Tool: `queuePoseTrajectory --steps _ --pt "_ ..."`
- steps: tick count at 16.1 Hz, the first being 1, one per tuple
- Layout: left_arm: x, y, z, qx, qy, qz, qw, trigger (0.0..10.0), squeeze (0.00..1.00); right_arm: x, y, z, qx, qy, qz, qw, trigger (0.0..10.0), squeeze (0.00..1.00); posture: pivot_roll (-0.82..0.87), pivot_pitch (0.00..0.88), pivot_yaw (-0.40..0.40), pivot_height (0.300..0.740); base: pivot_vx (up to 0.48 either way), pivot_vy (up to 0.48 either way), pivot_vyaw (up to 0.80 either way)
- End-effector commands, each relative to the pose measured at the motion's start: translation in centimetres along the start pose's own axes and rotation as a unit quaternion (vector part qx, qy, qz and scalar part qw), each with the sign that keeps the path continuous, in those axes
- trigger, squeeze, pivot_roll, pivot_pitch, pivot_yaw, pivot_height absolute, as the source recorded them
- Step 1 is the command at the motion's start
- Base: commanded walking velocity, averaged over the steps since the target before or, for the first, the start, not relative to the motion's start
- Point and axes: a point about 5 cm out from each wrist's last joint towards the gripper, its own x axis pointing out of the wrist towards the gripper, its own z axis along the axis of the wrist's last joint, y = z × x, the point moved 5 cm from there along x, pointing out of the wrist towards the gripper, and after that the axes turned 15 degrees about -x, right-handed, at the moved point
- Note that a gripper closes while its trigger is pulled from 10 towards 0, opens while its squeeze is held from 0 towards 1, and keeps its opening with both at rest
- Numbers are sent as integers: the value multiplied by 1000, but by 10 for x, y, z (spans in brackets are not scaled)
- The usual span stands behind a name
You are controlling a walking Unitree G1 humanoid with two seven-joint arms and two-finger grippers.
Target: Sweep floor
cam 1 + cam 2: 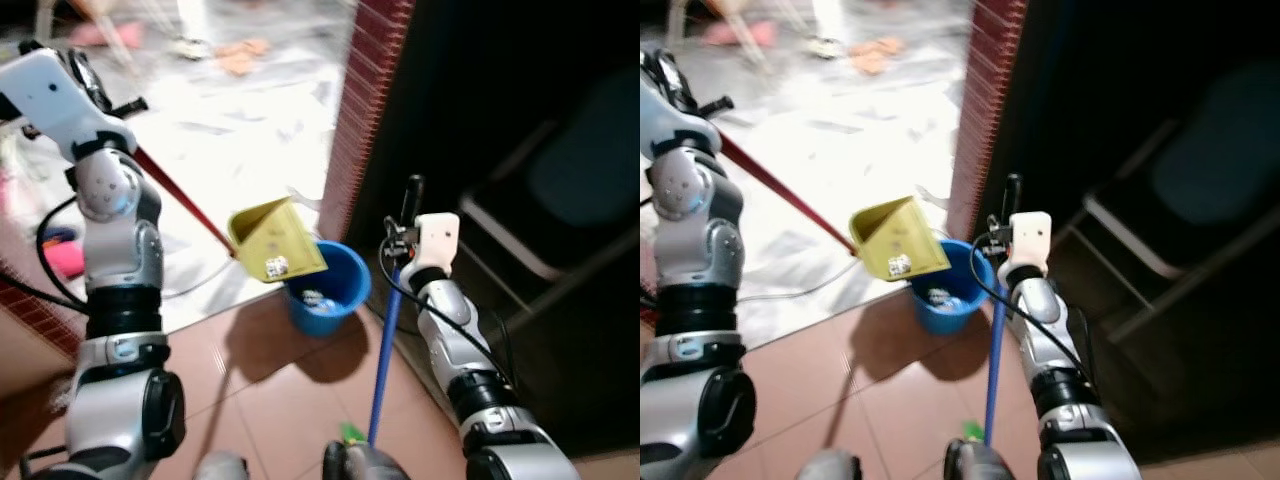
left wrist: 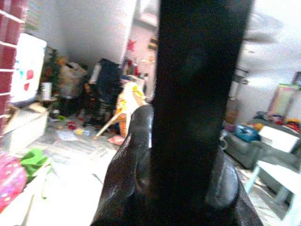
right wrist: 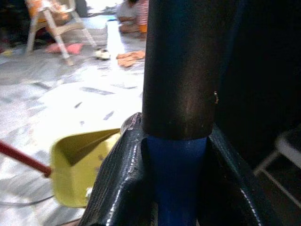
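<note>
A yellow dustpan hangs tilted, its mouth over a blue bucket that holds some litter. Its long red handle runs up to my raised left gripper at the far left, which is shut on the handle's black end. My right gripper is shut on a broom's blue handle, just below its black top grip. The broom stands nearly upright to the right of the bucket, its green head near my feet. The right wrist view has the dustpan behind the handle.
A red brick pillar rises just behind the bucket. Right of it, a dark room holds a folding chair. The marble floor beyond carries a cable, scattered items and a white chair. A person sits far back.
</note>
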Motion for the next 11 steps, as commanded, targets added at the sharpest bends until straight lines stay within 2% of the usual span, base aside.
queuePoseTrajectory --steps 1,4,5,11 --pt "6 -17 24 -14 -44 -28 999 10000 0 2 -10 4 -20 -5 -6 1000 10000 0 7 11 -42 740 0 0 -800" --pt "5 -17 28 -15 -54 -30 998 10000 0 3 -10 5 -20 -9 -6 1000 10000 0 9 9 -42 740 0 0 -729" --pt "5 -18 34 -14 -67 -31 997 10000 0 3 -9 6 -23 -11 -4 1000 10000 0 9 9 -42 740 0 0 0" --pt "5 -18 34 -13 -68 -30 997 10000 0 4 -9 6 -23 -12 -5 1000 10000 0 8 11 -42 740 0 0 0"
